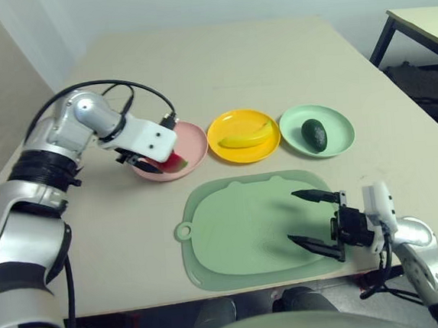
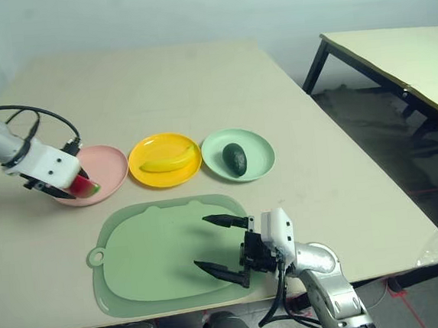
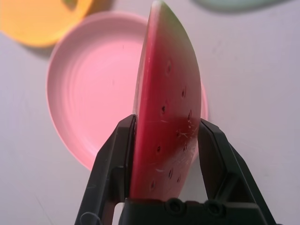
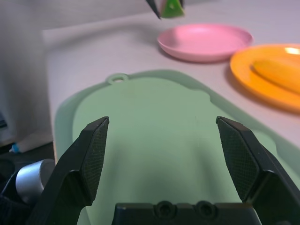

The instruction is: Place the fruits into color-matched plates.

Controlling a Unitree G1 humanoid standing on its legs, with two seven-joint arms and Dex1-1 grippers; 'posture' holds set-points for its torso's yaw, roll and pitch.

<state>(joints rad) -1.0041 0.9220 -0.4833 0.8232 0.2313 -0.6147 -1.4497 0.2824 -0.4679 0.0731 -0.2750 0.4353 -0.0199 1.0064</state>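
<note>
watermelon above pink plate, left of frame.
left gripper (image 3: pixel 166 119): closed on watermelon (image 3: pixel 166 108); right gripper (image 4: pixel 162 119): wide apart, empty. pink plate (image 1: pixel 192 145).

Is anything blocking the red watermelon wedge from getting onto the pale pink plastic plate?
No, nothing visible is in the way. The robot's left hand grips the red watermelon wedge just above the pale pink plastic plate.

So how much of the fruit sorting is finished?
Two look done: the banana lies on the yellow plate, the avocado on the green one. The watermelon is in the left jaws, above the table; setting it on the pink plate seems all that's left.
</note>
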